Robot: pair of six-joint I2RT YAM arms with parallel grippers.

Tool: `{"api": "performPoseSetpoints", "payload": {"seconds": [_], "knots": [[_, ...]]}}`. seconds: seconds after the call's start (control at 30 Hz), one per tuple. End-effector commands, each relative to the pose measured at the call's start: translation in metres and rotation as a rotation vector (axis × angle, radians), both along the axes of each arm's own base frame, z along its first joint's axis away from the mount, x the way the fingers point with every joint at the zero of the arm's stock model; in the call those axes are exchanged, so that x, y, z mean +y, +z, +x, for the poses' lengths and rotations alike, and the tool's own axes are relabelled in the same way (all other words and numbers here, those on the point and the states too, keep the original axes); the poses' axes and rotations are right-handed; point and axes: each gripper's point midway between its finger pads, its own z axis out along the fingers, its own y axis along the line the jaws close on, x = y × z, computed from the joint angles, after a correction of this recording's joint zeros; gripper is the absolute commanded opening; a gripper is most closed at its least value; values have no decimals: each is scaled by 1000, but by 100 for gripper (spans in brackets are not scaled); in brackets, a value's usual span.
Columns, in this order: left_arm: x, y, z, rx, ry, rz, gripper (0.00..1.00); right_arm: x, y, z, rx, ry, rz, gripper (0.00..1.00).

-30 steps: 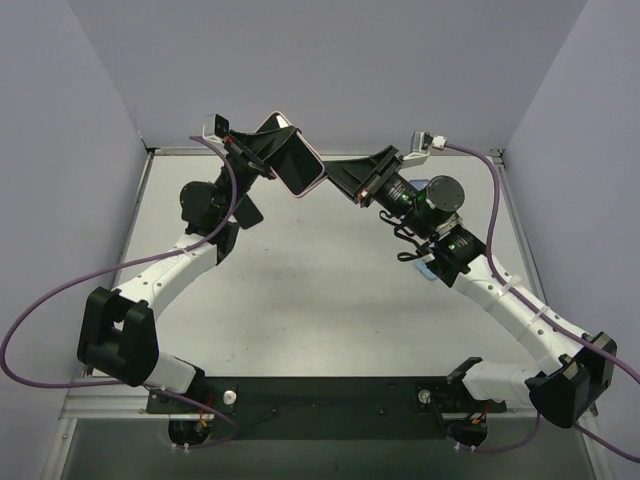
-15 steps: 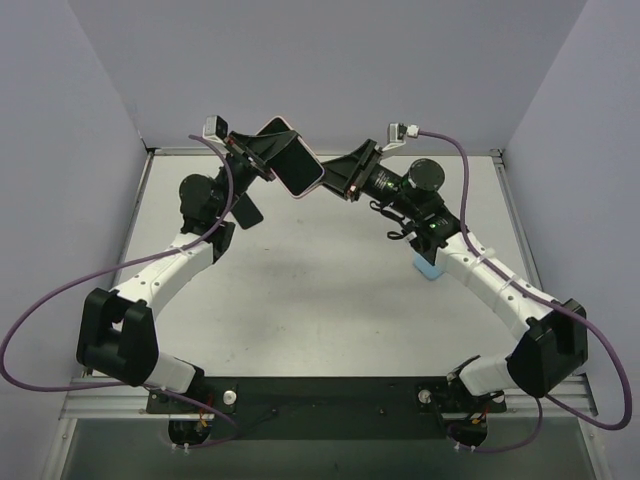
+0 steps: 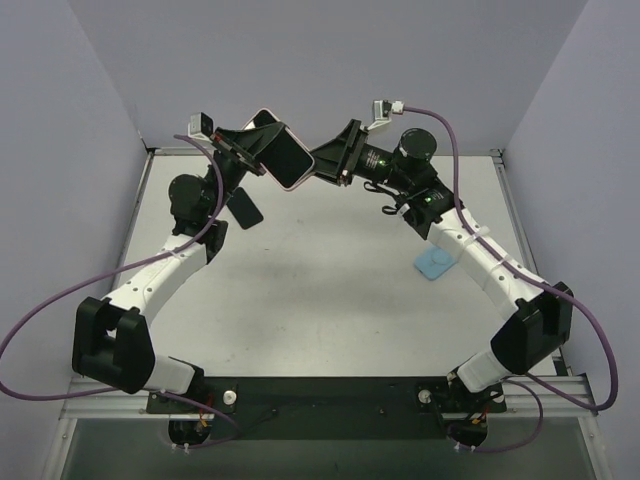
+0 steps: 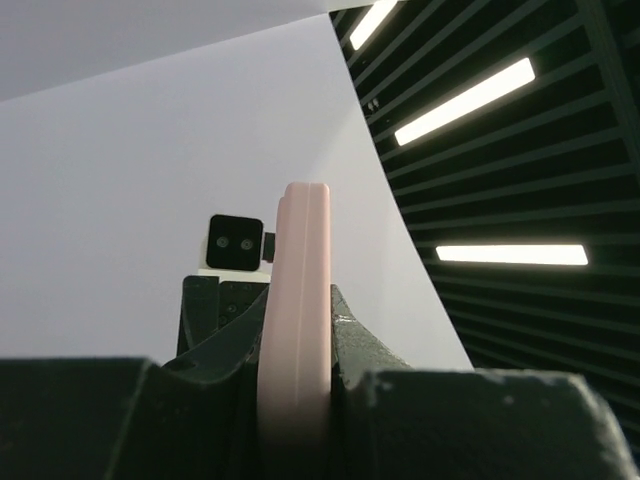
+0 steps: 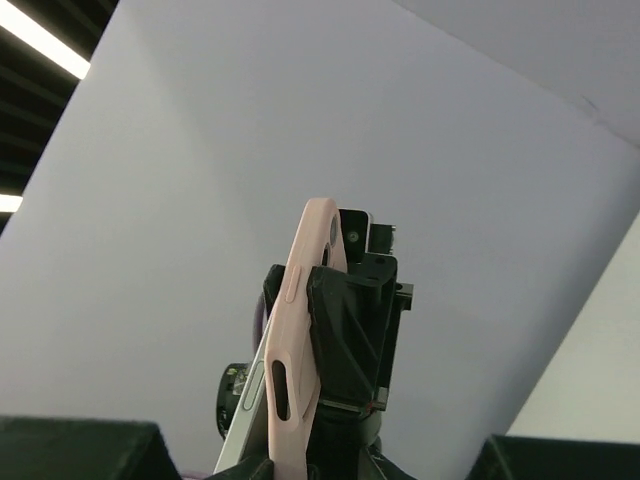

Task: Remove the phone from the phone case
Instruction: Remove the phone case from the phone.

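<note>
The phone in its pink case (image 3: 281, 160) is held in the air above the back of the table, screen side up. My left gripper (image 3: 262, 146) is shut on the case's left end; in the left wrist view the pink case edge (image 4: 296, 300) stands clamped between my fingers (image 4: 355, 340). My right gripper (image 3: 322, 166) meets the phone's right end. In the right wrist view the pink case (image 5: 300, 330) rises from between my jaws, and the phone's silver edge (image 5: 238, 405) has parted from the case at the near end.
A small light-blue pad (image 3: 433, 265) lies on the table (image 3: 330, 290) right of centre, under my right arm. Grey walls stand close at the left, right and back. The black rail with both arm bases (image 3: 330, 395) runs along the near edge.
Both grippers and the phone have moved slightly left. My right arm has stretched out, closing in on the phone's end and uncovering the blue pad.
</note>
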Motion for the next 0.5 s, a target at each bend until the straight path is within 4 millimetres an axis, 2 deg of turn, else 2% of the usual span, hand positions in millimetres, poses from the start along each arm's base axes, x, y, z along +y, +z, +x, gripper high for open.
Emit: {"api": "performPoseSetpoints", "payload": {"seconds": [0.0, 0.07, 0.1, 0.2, 0.27, 0.33, 0.47], "knots": [[-60, 39, -128, -309, -416, 177, 0, 32, -135, -45, 269, 168, -385, 30], [-67, 30, -124, -289, -425, 243, 0, 20, -133, -41, 276, 146, -383, 30], [-69, 31, -123, -284, -430, 259, 0, 15, -138, -41, 288, 139, -389, 31], [-70, 30, -122, -286, -423, 274, 0, 6, -135, -39, 291, 127, -373, 31], [-73, 28, -122, -283, -423, 273, 0, 12, -129, -40, 298, 149, -328, 32], [-78, 24, -122, -273, -427, 267, 0, 21, -115, -42, 290, 180, -265, 31], [-81, 20, -121, -268, -434, 260, 0, 39, -111, -37, 308, 203, -219, 27]]}}
